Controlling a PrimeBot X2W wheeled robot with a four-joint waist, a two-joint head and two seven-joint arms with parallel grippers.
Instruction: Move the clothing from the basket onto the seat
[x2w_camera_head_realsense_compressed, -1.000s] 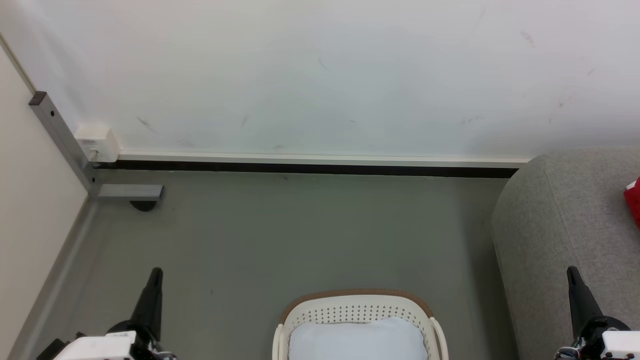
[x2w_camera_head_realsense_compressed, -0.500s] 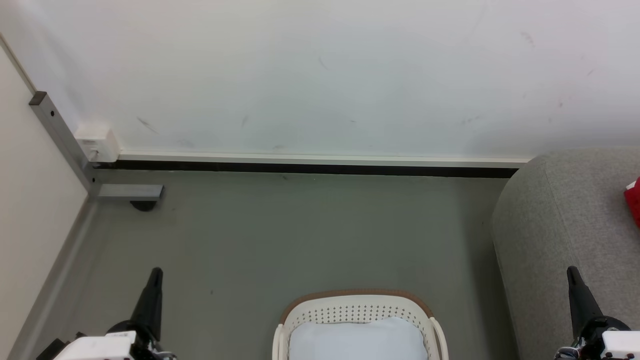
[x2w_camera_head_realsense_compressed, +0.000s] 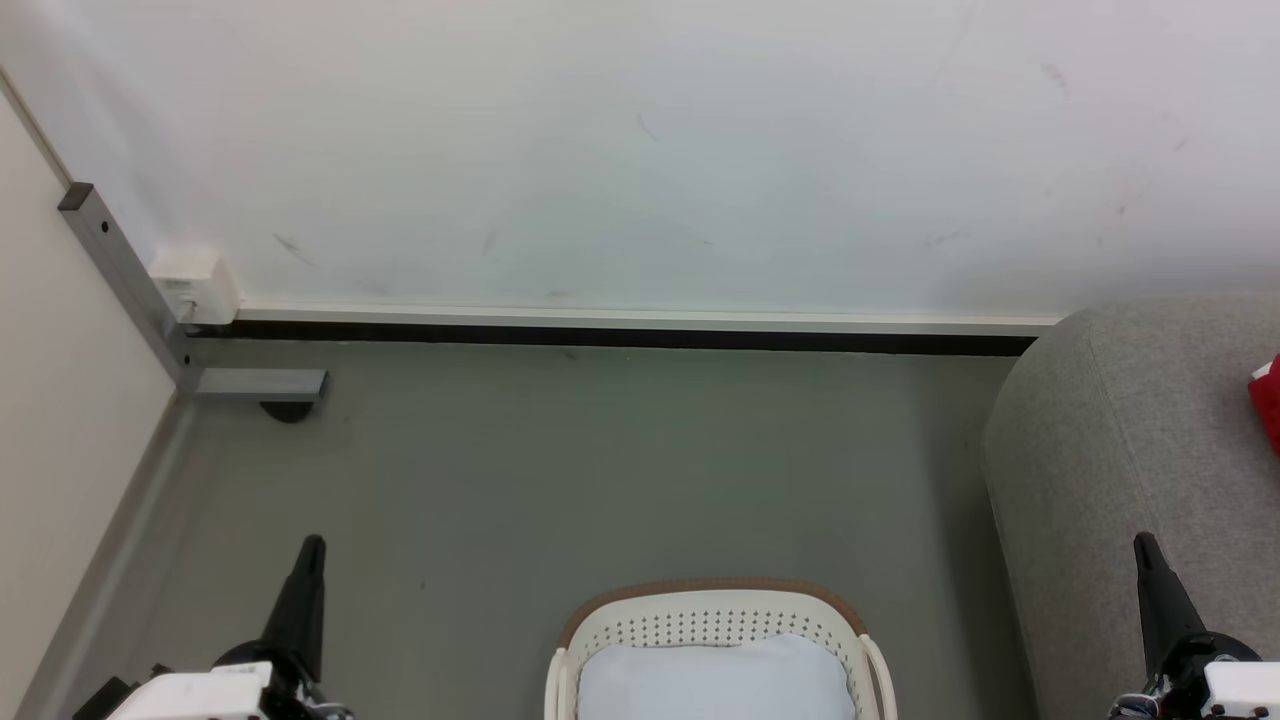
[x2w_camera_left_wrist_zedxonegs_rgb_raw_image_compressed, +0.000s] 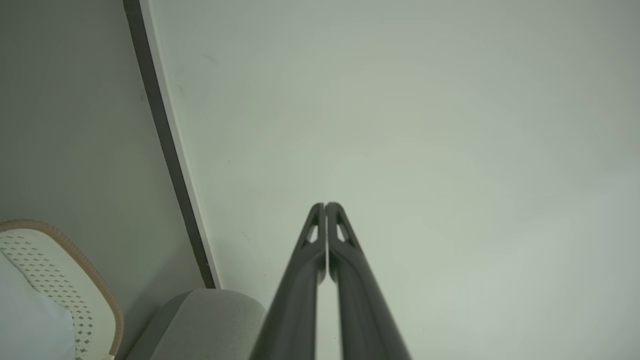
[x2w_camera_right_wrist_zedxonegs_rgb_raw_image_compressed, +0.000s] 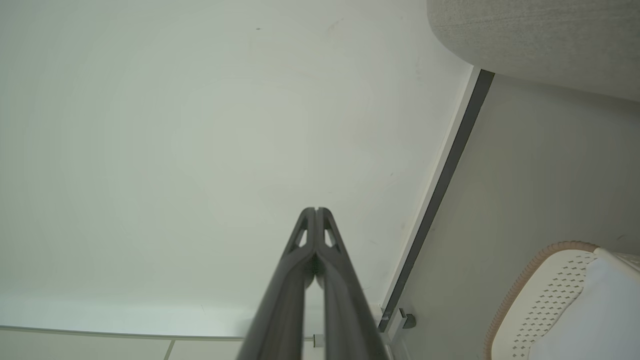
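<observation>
The cream-white basket (x2w_camera_head_realsense_compressed: 715, 612) with a brown rim stands on the floor at the bottom centre of the head view, holding pale bluish-white padding (x2w_camera_head_realsense_compressed: 715, 682). A corner of red clothing (x2w_camera_head_realsense_compressed: 1268, 398) lies on the grey seat (x2w_camera_head_realsense_compressed: 1130, 450) at the right edge. My left gripper (x2w_camera_head_realsense_compressed: 311, 545) points up at the lower left, shut with nothing in it, left of the basket. My right gripper (x2w_camera_head_realsense_compressed: 1143, 543) is shut and empty at the lower right, in front of the seat. The wrist views show the closed left gripper (x2w_camera_left_wrist_zedxonegs_rgb_raw_image_compressed: 325, 205) and right gripper (x2w_camera_right_wrist_zedxonegs_rgb_raw_image_compressed: 315, 210), the basket (x2w_camera_left_wrist_zedxonegs_rgb_raw_image_compressed: 75, 280) (x2w_camera_right_wrist_zedxonegs_rgb_raw_image_compressed: 542, 287) and the seat (x2w_camera_left_wrist_zedxonegs_rgb_raw_image_compressed: 205, 320) (x2w_camera_right_wrist_zedxonegs_rgb_raw_image_compressed: 540, 40).
A white wall (x2w_camera_head_realsense_compressed: 640, 150) with a dark baseboard (x2w_camera_head_realsense_compressed: 600, 335) runs across the back. A grey metal post (x2w_camera_head_realsense_compressed: 115, 270) with a foot bracket (x2w_camera_head_realsense_compressed: 260, 384) and a white socket box (x2w_camera_head_realsense_compressed: 192, 280) stand in the left corner. Grey floor (x2w_camera_head_realsense_compressed: 560, 470) lies between wall and basket.
</observation>
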